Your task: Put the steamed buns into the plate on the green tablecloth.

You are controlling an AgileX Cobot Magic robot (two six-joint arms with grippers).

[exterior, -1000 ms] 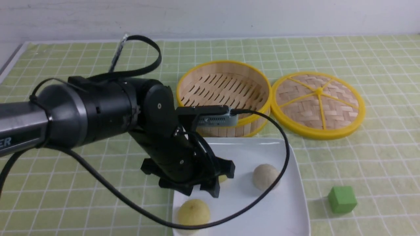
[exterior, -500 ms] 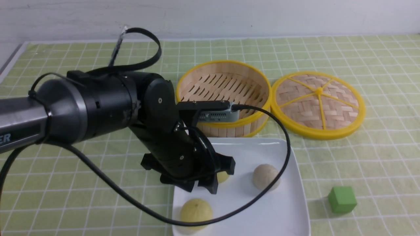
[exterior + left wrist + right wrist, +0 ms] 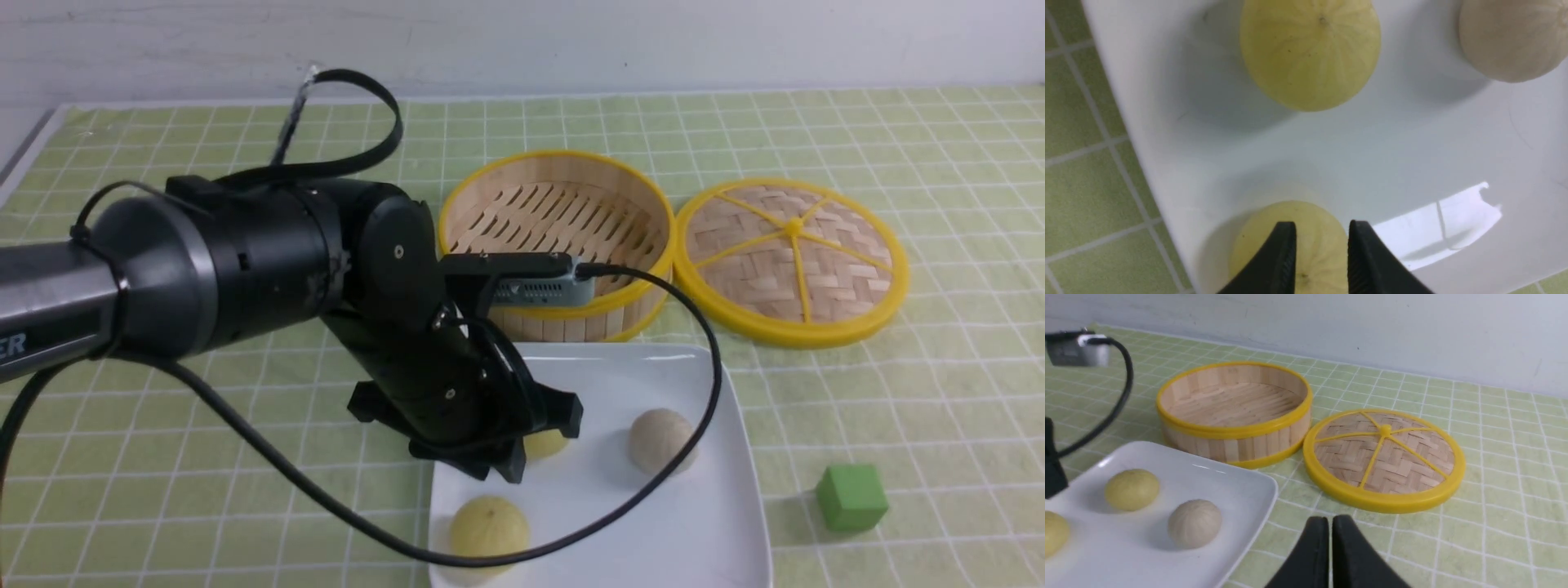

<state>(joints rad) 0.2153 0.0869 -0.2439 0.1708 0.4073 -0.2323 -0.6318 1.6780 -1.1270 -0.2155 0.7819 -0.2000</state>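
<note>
Steamed buns (image 3: 660, 439), three in all, lie on the white square plate (image 3: 710, 523). Green tablecloth (image 3: 939, 392) spreads under everything. The plate sits just in front of the bamboo steamer (image 3: 555, 216), with the woven lid (image 3: 790, 260) beside that. Left gripper (image 3: 1322, 223) hangs over one pale yellow bun (image 3: 1257, 232), jaws narrowly apart, gripping nothing. Right gripper (image 3: 1329, 519) is closed on nothing. A green cube (image 3: 851, 496) sits right of the plate.
</note>
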